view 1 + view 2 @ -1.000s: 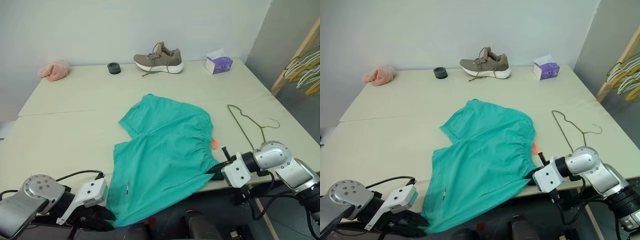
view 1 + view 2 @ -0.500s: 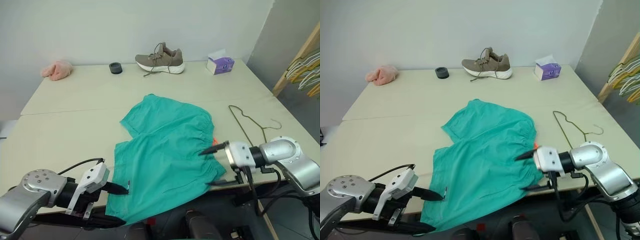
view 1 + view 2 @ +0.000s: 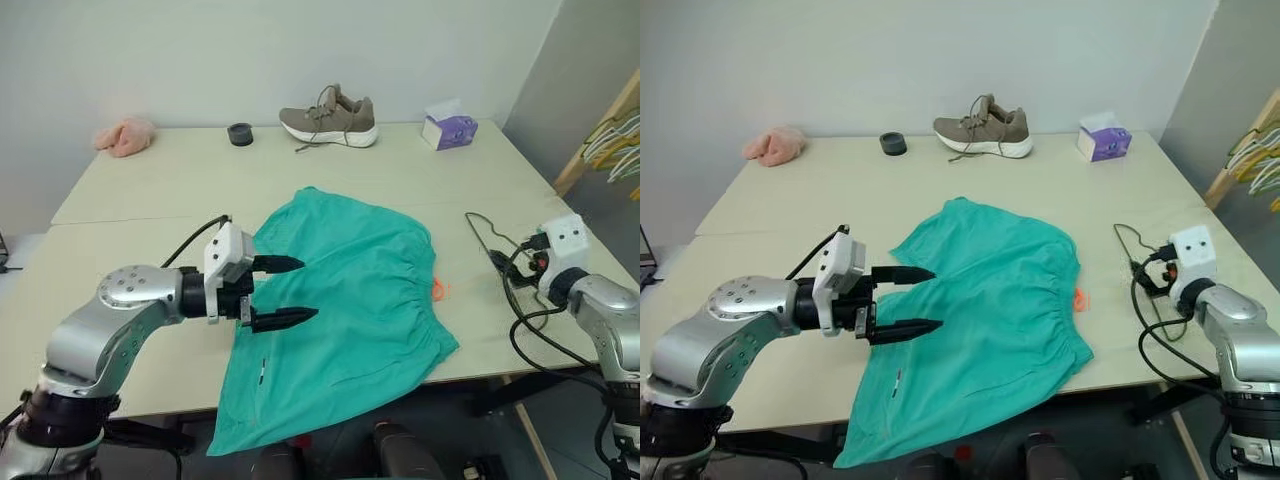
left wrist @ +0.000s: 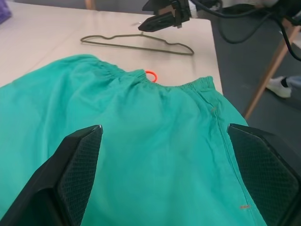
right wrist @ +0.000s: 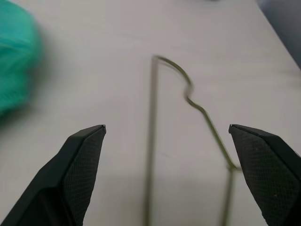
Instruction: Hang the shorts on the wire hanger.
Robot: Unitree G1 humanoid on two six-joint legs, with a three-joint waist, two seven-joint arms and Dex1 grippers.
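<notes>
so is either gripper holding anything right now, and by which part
Nothing is held. The left gripper hangs open over the shorts; the right gripper is open above the wire hanger.

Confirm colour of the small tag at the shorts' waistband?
Orange. The tag sits at the gathered waistband of the teal-green shorts; clearest in the left wrist view.

I see teal-green shorts (image 3: pixel 345 300) with orange tag (image 3: pixel 438 290), olive-grey wire hanger (image 4: pixel 136 44), pale cream table (image 3: pixel 150 200), taupe shoe (image 3: pixel 328 115) with white sole, pink cloth (image 3: pixel 126 135), purple tissue box (image 3: pixel 449 130).
</notes>
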